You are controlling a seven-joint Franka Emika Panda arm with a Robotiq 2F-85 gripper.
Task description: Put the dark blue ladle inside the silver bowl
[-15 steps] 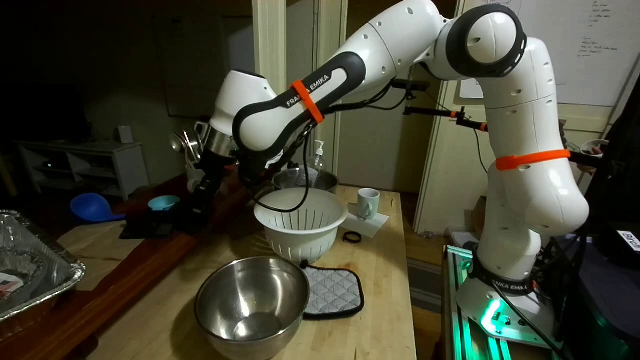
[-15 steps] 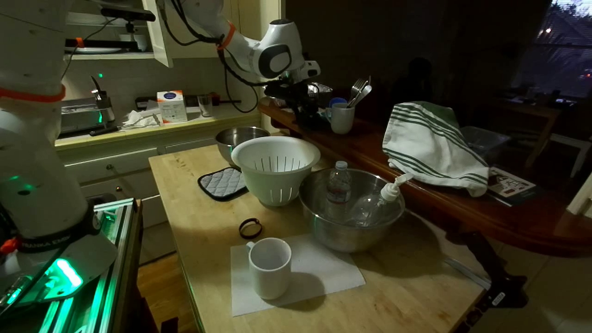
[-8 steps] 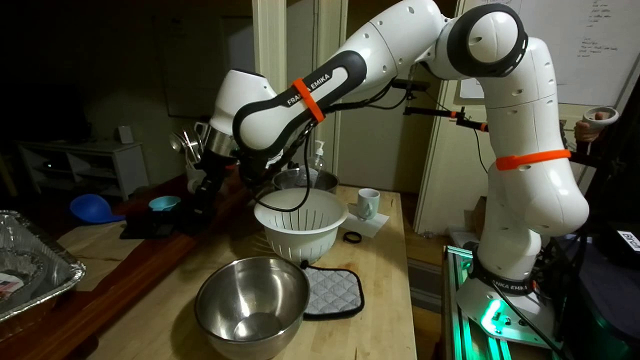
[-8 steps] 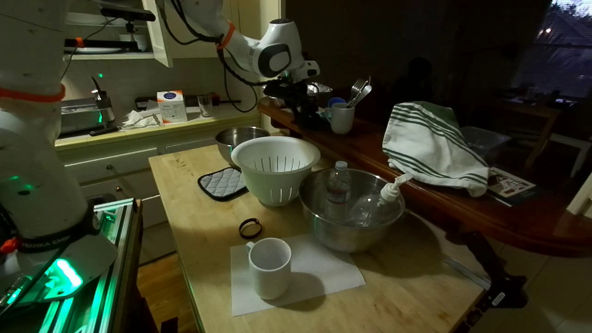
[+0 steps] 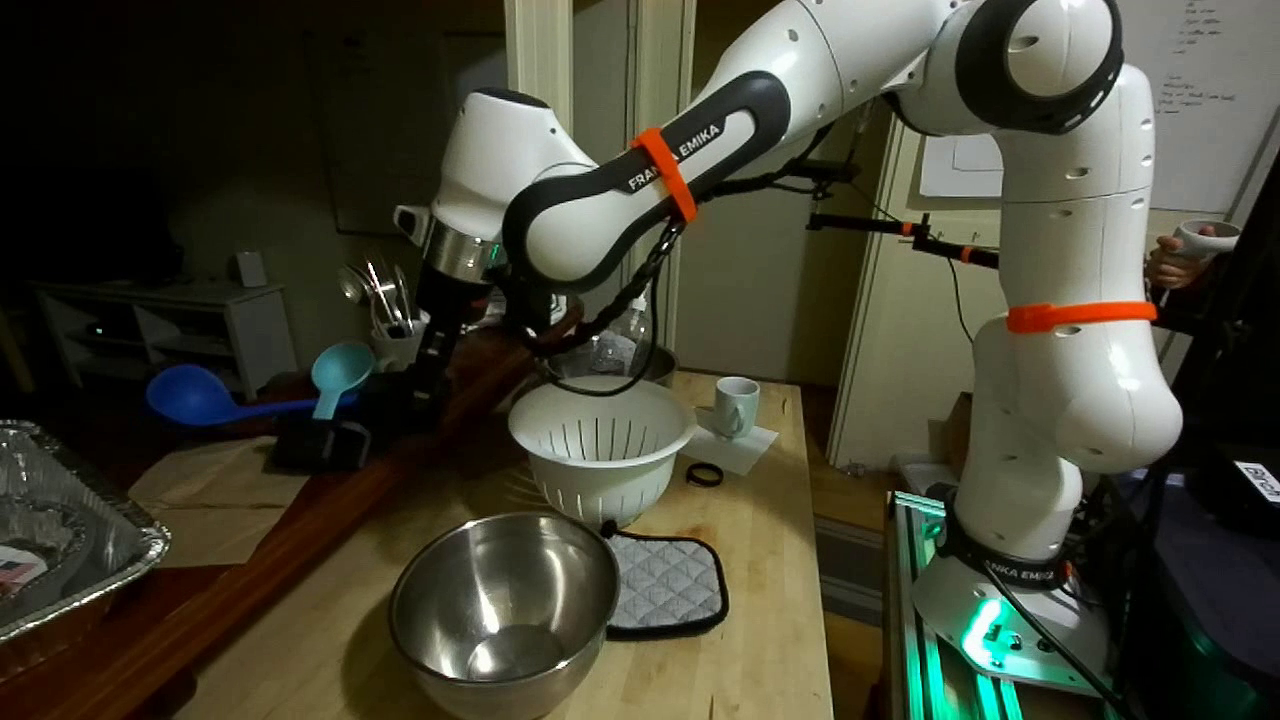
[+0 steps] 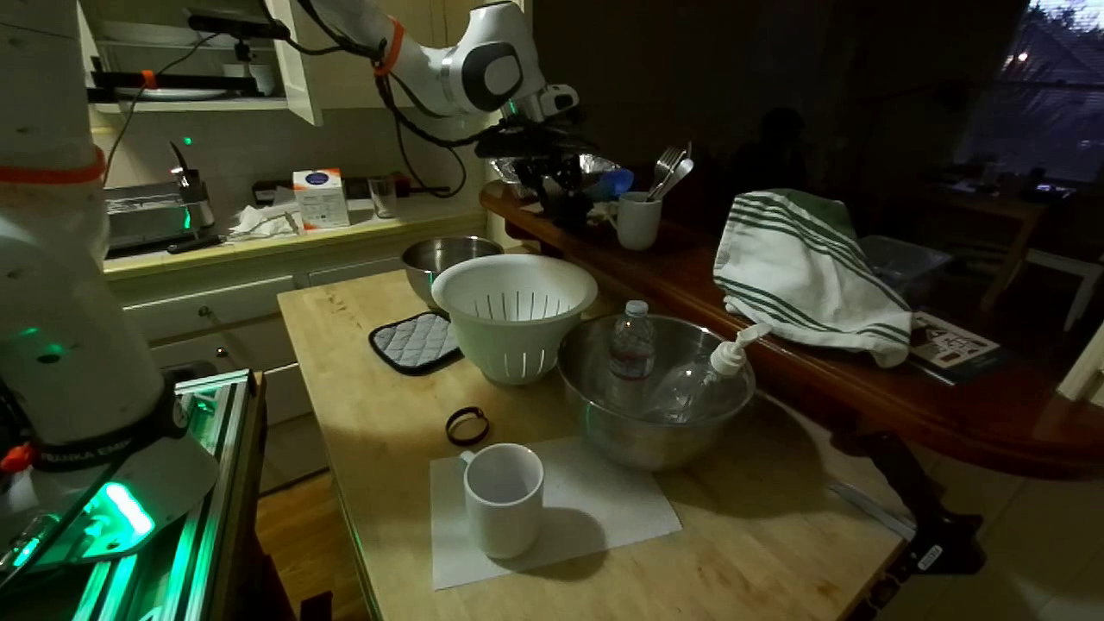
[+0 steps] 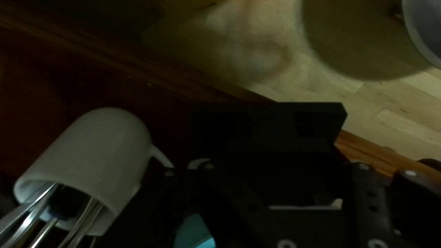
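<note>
Exterior view: silver bowl (image 5: pixel 480 595) on wooden table (image 5: pixel 770 600), dim room (image 5: pixel 230 140).

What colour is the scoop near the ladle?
The scoop is light teal-blue, clearest in an exterior view.

Near the black pincer (image 6: pixel 569 210) we see a royal-blue ladle (image 5: pixel 190 395), a teal scoop (image 5: pixel 342 368) and a white utensil mug (image 6: pixel 638 222); lower than it, we find a silver bowl (image 5: pixel 458 600), a white colander (image 6: pixel 511 336) and a grey pot holder (image 5: pixel 665 590), black-edged, diamond-quilted; farther from it, a white towel (image 6: pixel 798 267), green-striped
</note>
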